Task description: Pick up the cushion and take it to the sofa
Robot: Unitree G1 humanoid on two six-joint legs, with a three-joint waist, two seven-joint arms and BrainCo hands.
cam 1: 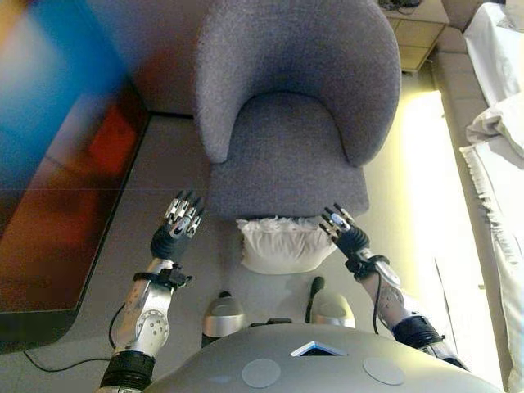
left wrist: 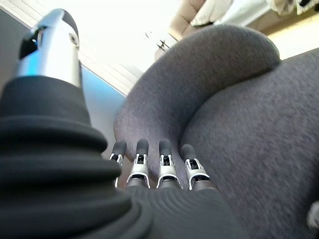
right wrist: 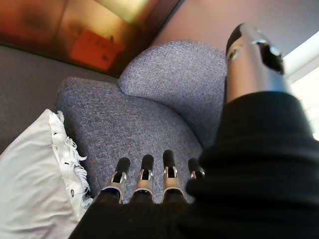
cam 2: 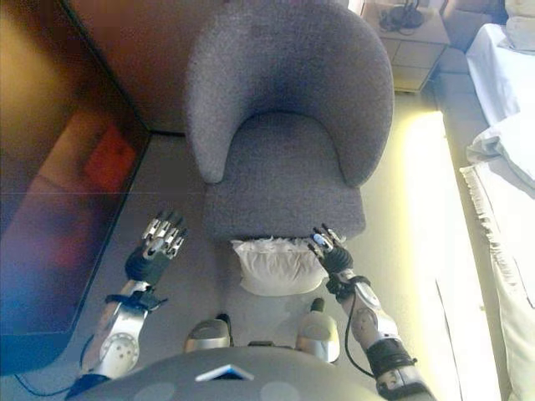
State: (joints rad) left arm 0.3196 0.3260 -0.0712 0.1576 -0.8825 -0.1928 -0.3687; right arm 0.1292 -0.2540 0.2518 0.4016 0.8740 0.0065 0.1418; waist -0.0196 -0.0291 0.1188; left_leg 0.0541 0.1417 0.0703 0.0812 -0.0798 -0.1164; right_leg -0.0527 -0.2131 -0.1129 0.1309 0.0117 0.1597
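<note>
Cushion (cam 1: 282,246): white, with a fringed edge; we see it on the floor, leaning against the front of the armchair's seat, at 6 o'clock from the seat. Neither hand holds it.
Right hand (cam 1: 344,229): at 3 o'clock of the cushion, just beside its upper right corner; we cannot tell whether it touches. In its wrist view the fingers (right wrist: 143,174) are straight and side by side, pointing at the chair seat, with nothing between them and the thumb.
Left hand (cam 1: 178,223): at 9 o'clock of the cushion, clearly apart from it, over the floor near the seat's front left corner. We see its fingers (left wrist: 165,164) straight in a row and the thumb held apart, holding nothing.
Armchair (cam 1: 286,106): grey fabric with a rounded back that wraps round the seat; it stands at 12 o'clock of the cushion and fills the middle of the head views.
Floor (cam 1: 164,176): pale grey, under cushion and chair.
Panel (cam 1: 57,188): dark and glossy, with blue and orange reflections, at 9 to 10 o'clock of the chair.
Bedding (cam 1: 499,131): white cloth with a fringed edge, at 3 o'clock, well apart from the chair.
Cabinet (cam 2: 410,46): small and pale, with drawers, at 1 o'clock behind the chair.
</note>
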